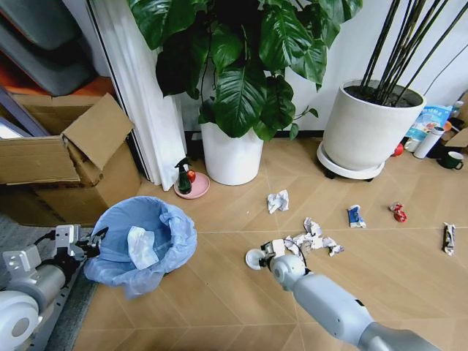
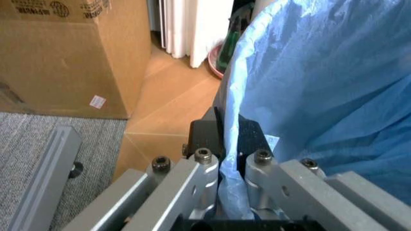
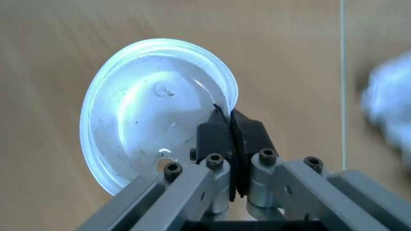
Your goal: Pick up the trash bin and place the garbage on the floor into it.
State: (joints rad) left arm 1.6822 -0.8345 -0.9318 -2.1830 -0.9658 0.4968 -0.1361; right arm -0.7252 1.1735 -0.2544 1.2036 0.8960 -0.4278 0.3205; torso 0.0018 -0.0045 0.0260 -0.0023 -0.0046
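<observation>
The trash bin (image 1: 157, 219), lined with a crinkly light-blue bag (image 2: 321, 86), stands on the floor (image 1: 219, 292) at the left with a white paper piece (image 1: 141, 246) inside. My left gripper (image 1: 93, 241) (image 2: 229, 130) is shut on the bin's bagged rim. At centre, my right gripper (image 1: 265, 253) (image 3: 229, 118) is low over the floor, shut on the edge of a white disc (image 1: 253, 259) (image 3: 147, 110). More garbage lies beyond: a white wad (image 1: 278, 200), crumpled paper (image 1: 316, 238), a blue-white wrapper (image 1: 355, 216), a red wrapper (image 1: 398, 212) and a dark wrapper (image 1: 448, 238).
An open cardboard box (image 1: 66, 157) (image 2: 70, 53) stands left of the bin, with grey rug (image 2: 38, 144) beside it. Two white plant pots (image 1: 231, 153) (image 1: 369, 131) line the back wall. A green spray bottle (image 1: 183, 178) sits on a pink saucer. A mug (image 1: 452, 159) is far right.
</observation>
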